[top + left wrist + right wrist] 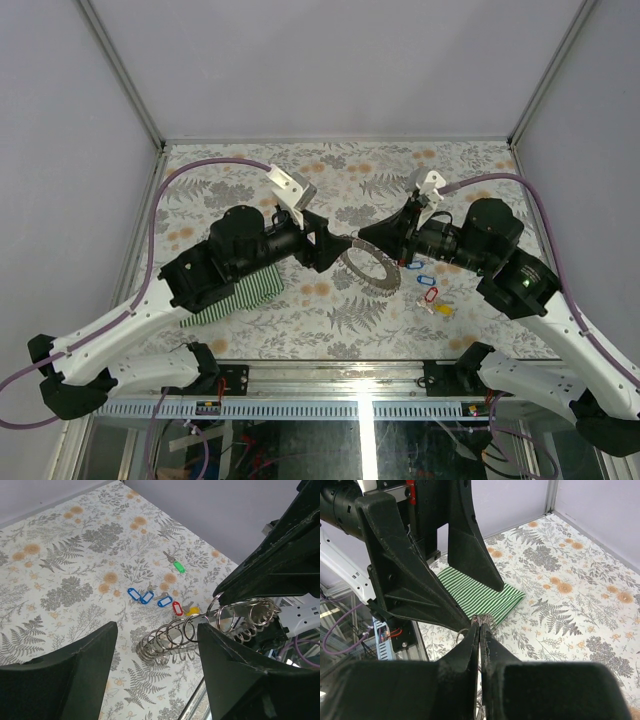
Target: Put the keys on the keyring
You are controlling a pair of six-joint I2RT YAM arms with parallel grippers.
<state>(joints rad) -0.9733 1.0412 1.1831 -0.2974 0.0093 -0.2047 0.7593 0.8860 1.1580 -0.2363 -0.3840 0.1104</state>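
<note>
the keyring (172,635) is a thin, springy coil of wire, light and floppy, with all of it held up in the air, clear of the desk (60,555). the right pincer (479,629) is clenched on one end, gripping a single turn of wire. the left pincer (157,626) is released, its fingers spread wide on either side of the coil and apparently holding nothing. the keys (165,601) lie loose on the desk just beyond the coil, with a green one farther off. they look tiny, light and slick, so i would pinch each by its flat plastic tag. the ring needs a firm grip near the end to stop it swinging.
</note>
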